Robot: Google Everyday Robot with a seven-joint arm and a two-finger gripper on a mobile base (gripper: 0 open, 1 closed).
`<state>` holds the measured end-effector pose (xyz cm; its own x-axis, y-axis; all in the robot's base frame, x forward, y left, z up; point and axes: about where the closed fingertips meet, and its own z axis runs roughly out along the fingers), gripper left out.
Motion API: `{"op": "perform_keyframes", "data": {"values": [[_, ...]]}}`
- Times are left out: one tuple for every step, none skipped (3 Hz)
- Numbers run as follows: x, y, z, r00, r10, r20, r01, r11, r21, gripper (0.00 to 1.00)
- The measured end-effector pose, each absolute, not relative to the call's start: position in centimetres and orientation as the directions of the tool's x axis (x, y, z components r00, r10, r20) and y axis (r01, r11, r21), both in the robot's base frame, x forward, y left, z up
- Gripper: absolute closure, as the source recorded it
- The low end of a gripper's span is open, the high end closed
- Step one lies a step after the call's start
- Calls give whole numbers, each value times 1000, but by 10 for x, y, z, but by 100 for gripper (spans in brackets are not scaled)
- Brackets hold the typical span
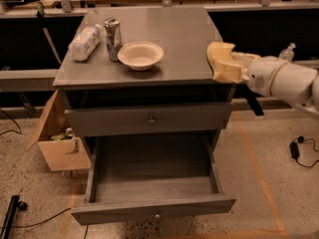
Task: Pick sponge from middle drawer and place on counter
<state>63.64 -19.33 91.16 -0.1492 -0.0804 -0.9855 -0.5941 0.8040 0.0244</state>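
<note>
The sponge [221, 59], a pale yellow bent foam block, is held in my gripper [228, 67] at the right edge of the grey counter [174, 31], just above its surface. The gripper comes in from the right on a white arm [284, 78] and is shut on the sponge. The middle drawer [149, 210], with a low front and a small pale knob, is pulled fully open below. Its inside shows nothing in it.
On the counter's left half stand a white bowl [140, 55], a metal can [112, 38] and a lying plastic bottle [85, 42]. The taller-fronted drawer [149, 119] above the open one is closed. A cardboard box [57, 146] sits on the floor at the left. Cables lie on the floor.
</note>
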Motion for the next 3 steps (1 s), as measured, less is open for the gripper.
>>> {"op": "perform_keyframes", "data": {"values": [[680, -179, 953, -60, -101, -993, -623, 781, -42, 100], [726, -153, 979, 0, -120, -993, -656, 749, -91, 100], [776, -122, 976, 12, -137, -990, -677, 728, -109, 84]]}}
